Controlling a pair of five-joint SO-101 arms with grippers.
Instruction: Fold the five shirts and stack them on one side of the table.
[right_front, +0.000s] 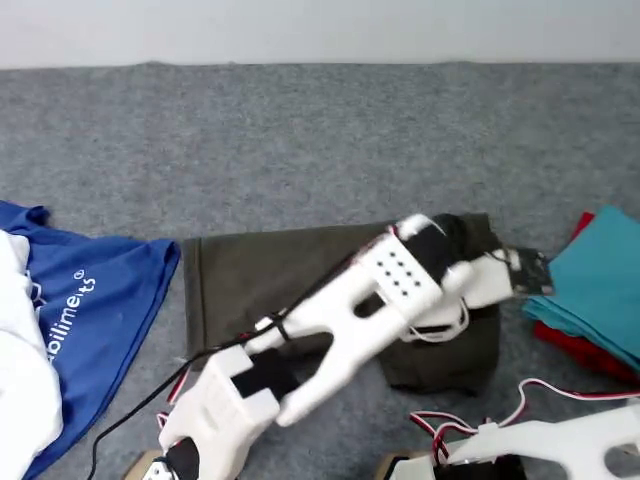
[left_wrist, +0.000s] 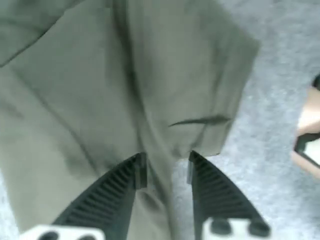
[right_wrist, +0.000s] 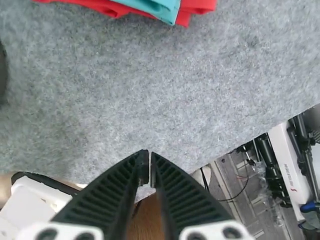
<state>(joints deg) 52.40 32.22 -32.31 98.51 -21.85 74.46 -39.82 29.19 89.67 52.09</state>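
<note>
Grey counter (right_front: 300, 130): left hand (left_wrist: 165, 162) is straddling a crease in the olive shirt (right_front: 260, 270), half-open for folding, right hand (right_wrist: 150, 160) waiting shut, empty.

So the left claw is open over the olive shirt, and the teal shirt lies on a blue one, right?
Not quite: the teal shirt lies on a red shirt, not a blue one, as the high view shows. The left claw is indeed open over the olive shirt.

Left arm (right_front: 350, 300) is lying outstretched. Left gripper (left_wrist: 166, 162) is pointing down, jaws sitting apart. Right gripper (right_wrist: 150, 161) is hanging low, jaws nearly touching.
</note>
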